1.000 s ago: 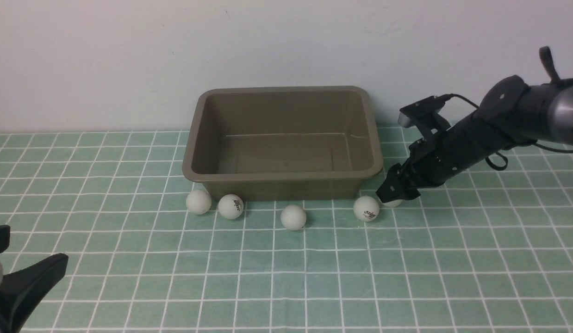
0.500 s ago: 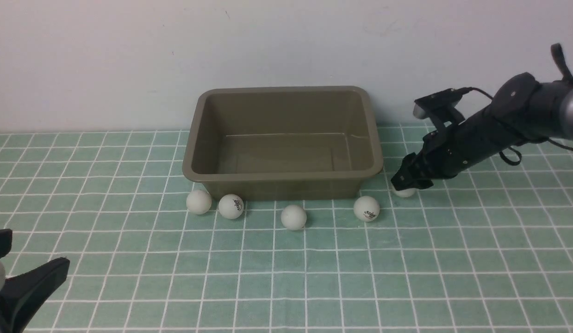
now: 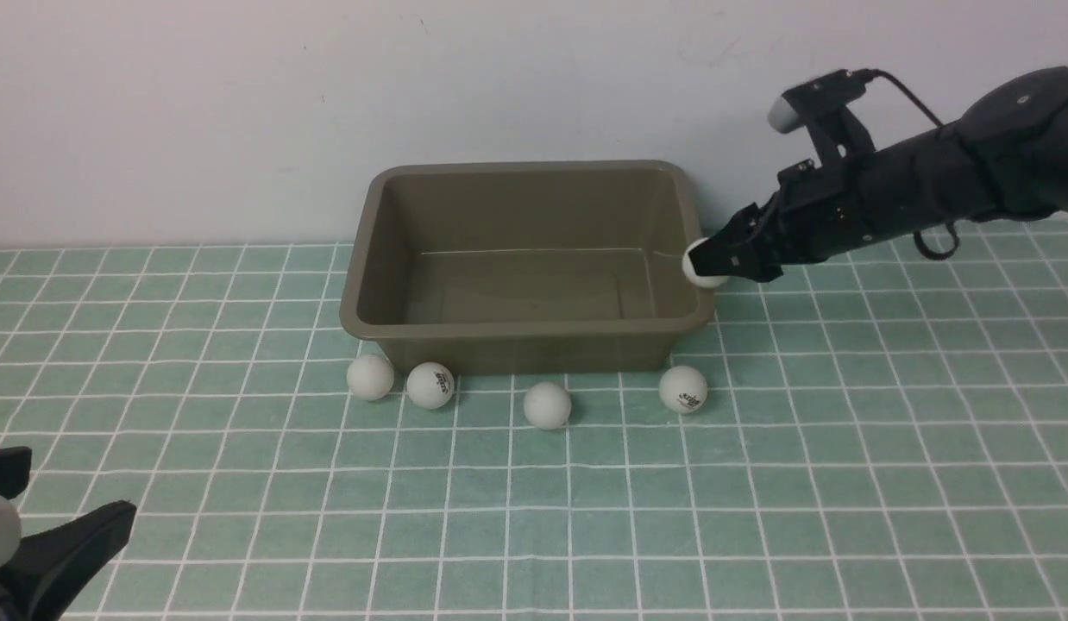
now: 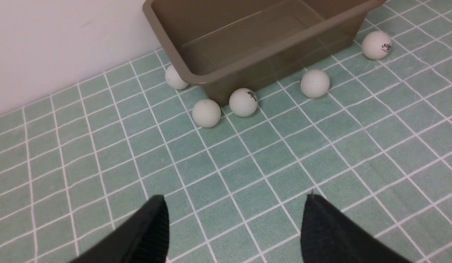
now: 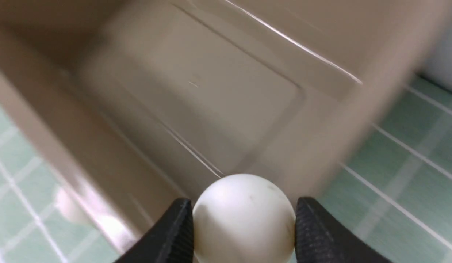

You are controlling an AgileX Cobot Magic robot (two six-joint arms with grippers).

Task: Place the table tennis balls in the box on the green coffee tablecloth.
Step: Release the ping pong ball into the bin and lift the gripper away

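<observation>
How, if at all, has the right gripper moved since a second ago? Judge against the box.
Yes. The right gripper, holding a ball, rose from the tablecloth to the right rim of the box.

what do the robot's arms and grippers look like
Most of what shows is matte black. The right arm is a thick black tube with a small grey-capped camera module on a bracket and a thin black cable looping off it. The right gripper and left gripper have tapered, wedge-shaped black fingers.
</observation>
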